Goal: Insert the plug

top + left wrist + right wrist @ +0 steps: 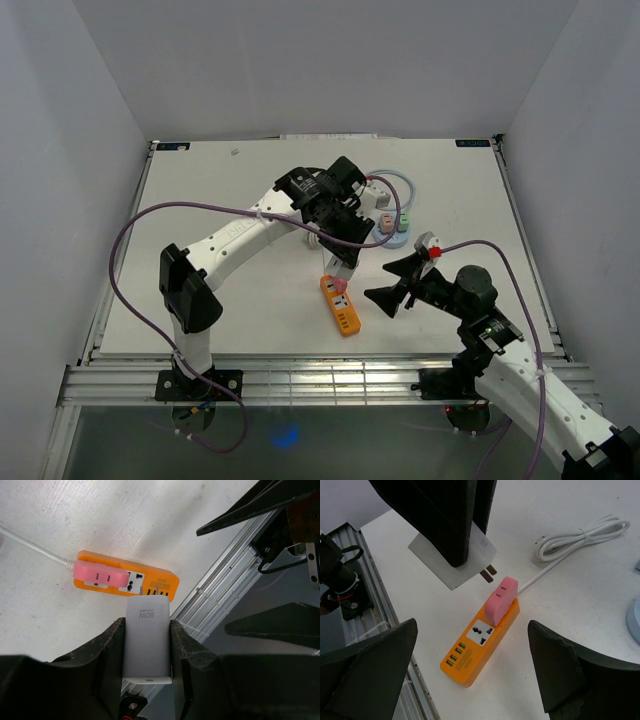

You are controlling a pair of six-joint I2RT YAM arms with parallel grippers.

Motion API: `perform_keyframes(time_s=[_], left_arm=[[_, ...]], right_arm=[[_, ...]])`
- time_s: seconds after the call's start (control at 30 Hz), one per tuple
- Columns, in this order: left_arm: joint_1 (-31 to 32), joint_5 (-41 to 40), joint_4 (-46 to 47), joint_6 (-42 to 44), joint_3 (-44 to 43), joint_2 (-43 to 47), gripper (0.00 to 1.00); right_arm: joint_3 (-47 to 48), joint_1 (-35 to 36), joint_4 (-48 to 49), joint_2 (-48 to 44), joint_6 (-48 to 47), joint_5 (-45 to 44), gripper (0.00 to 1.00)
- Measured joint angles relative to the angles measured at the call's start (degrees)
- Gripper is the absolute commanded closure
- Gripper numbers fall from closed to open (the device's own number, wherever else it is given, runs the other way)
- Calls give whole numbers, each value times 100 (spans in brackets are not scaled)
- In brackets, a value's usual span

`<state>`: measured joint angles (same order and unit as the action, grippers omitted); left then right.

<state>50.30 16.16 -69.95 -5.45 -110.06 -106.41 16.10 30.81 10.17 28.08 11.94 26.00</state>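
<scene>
An orange power strip (341, 305) lies near the table's front edge, with a pink adapter (339, 286) plugged into its far end. My left gripper (340, 262) is shut on a white charger plug (147, 635) marked 80W. It hangs well above the strip (125, 577), tilted, its two prongs (489, 572) pointing down beside the pink adapter (501, 600). The strip's universal socket (482, 630) is uncovered. My right gripper (385, 283) stands wide open just right of the strip (480, 640), holding nothing.
A coiled white cable (385, 185) from the strip lies at the back. More small adapters sit on a light-blue disc (392, 225) right of the left gripper. The metal rail (300, 380) runs along the table's near edge.
</scene>
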Motion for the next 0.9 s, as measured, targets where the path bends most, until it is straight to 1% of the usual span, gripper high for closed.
perform_keyframes(time_s=[0.23,0.33,0.53,0.63,0.9], left_arm=[[-205,197,144,0,-2,0,100],[-326,280,157,7,-2,0,100],[-468,378,164,35,-2,0,100],[-479,424,164,57,-2,0,100],[-487,619,170,129,61,48,100]], right_arm=[[999,911,-70,887,-732,-734,5],[1320,1198,-74,1185,-1106,-1021,7],[1421,1692,-72,1506,-1788,-1432,8],[1438,1808,-81,1670,-2020,-1523,10],[1447,2050,-66,1899,-2426,-1902,9]])
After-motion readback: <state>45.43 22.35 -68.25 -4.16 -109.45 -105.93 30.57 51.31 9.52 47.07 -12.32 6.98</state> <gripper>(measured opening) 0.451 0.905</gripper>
